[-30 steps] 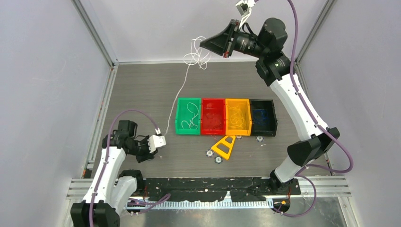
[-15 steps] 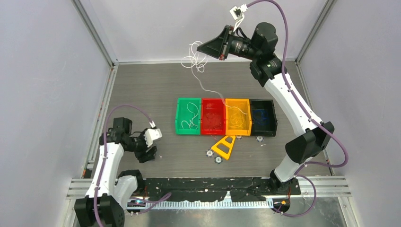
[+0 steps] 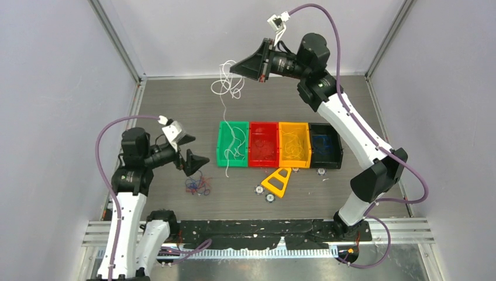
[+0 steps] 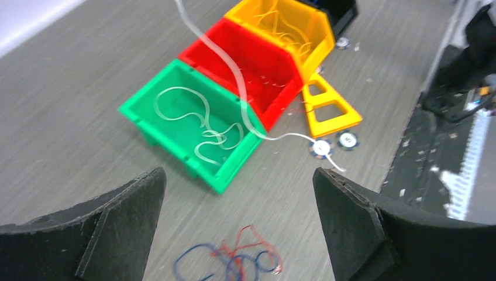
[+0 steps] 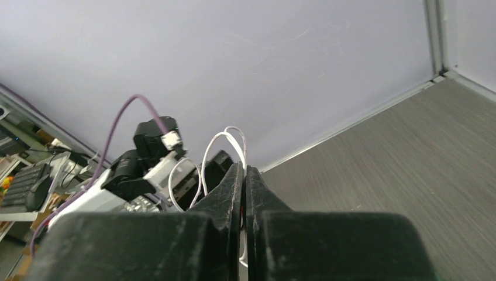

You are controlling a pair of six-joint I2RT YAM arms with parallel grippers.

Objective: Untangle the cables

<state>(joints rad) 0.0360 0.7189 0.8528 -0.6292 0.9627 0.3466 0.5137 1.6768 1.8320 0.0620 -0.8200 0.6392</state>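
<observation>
**Top view.** Your right gripper (image 3: 233, 67) is raised over the far side of the table (image 3: 175, 105), jaws pinched together on the white cable (image 3: 225, 86). The loops bunch just under the tips. One long tail hangs almost straight down, so its long axis is close to vertical, and it passes in front of the green tray (image 3: 220, 143). Whether the tail's end touches the table cannot be told.

**Right wrist view.** The fingers meet with no gap, and a loop of the white cable (image 5: 225, 140) arches out from between them.

**Left wrist view.** Your left gripper (image 4: 238, 175) is spread wide and holds nothing; neither finger touches anything. The red and blue tangle (image 4: 234, 263) lies flat on the table, just below and ahead of the open jaws and roughly centred between them. It is a loose clump (a little wider than deep, with no clear long axis). The green tray (image 4: 175, 149) sits beyond it, with the white tail crossing above.

**Relation to note.** The red and blue tangle (image 3: 197, 186) is just beside your left gripper (image 3: 194, 151), on its near side, and well apart from the right. The left arm is therefore the nearer one, and a short descent would probably bring its fingers astride the clump.
</observation>
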